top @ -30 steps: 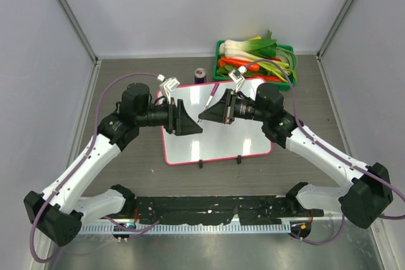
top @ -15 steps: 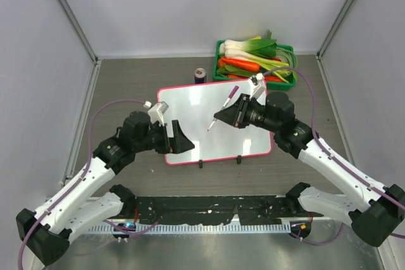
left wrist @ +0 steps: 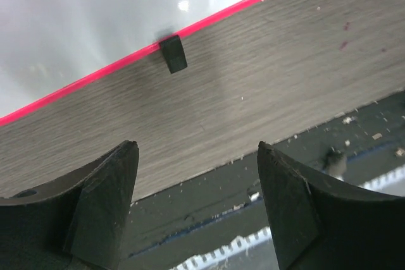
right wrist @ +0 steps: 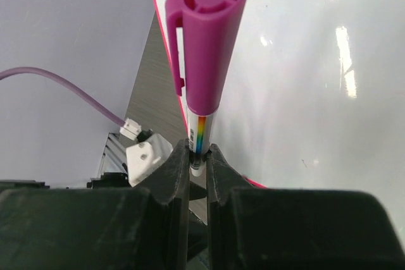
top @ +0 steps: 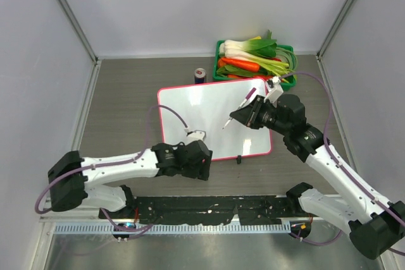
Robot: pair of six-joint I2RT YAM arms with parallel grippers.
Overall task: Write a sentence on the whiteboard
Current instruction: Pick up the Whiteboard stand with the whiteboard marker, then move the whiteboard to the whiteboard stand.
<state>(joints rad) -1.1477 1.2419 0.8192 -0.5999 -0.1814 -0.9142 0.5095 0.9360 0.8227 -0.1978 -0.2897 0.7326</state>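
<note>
The whiteboard, white with a thin pink frame, lies flat in the middle of the table. The sentence is out of view; the board's face looks blank. My right gripper hovers over the board's right part, shut on a magenta-capped marker that slants down to the left. In the right wrist view the marker stands between the closed fingers, over the whiteboard. My left gripper sits low just off the board's near edge, open and empty. A black foot of the board shows beyond it.
A green crate of vegetables stands at the back right, touching the board's far corner. A small dark can stands behind the board. A black rail runs along the near table edge. Grey walls close both sides.
My left arm has swung from over the board down to its near edge, and its gripper has opened. My right gripper has carried the marker a little to the right.
</note>
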